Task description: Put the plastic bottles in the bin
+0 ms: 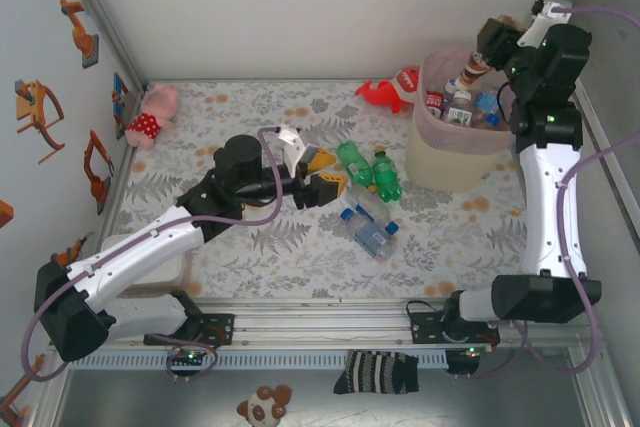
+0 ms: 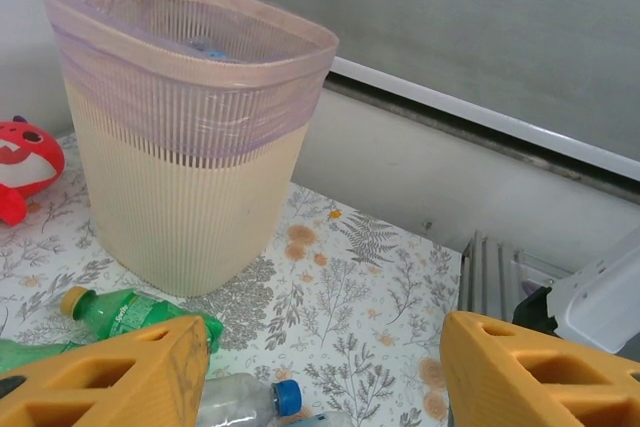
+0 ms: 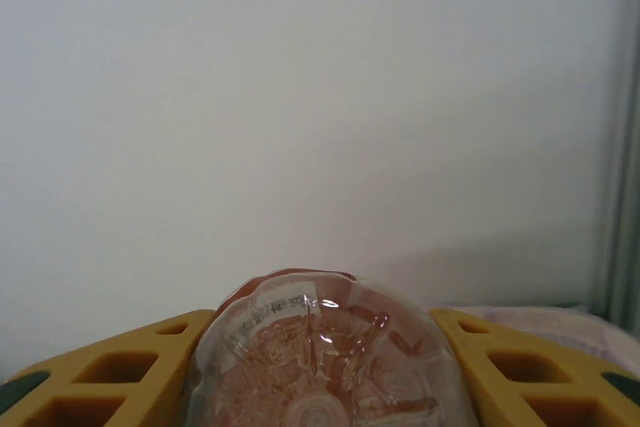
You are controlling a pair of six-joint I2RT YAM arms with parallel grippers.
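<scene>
The right end effector is clamped on a brown-labelled bottle, holding it neck down directly above the bin. The bin stands near the far right corner of the desk, with several bottles lying inside it. The left end effector hangs over the middle of the desk, its fingers apart and holding nothing. Two green bottles lie just beside its tips, between it and the bin. Two clear bottles lie close by, nearer the front edge
</scene>
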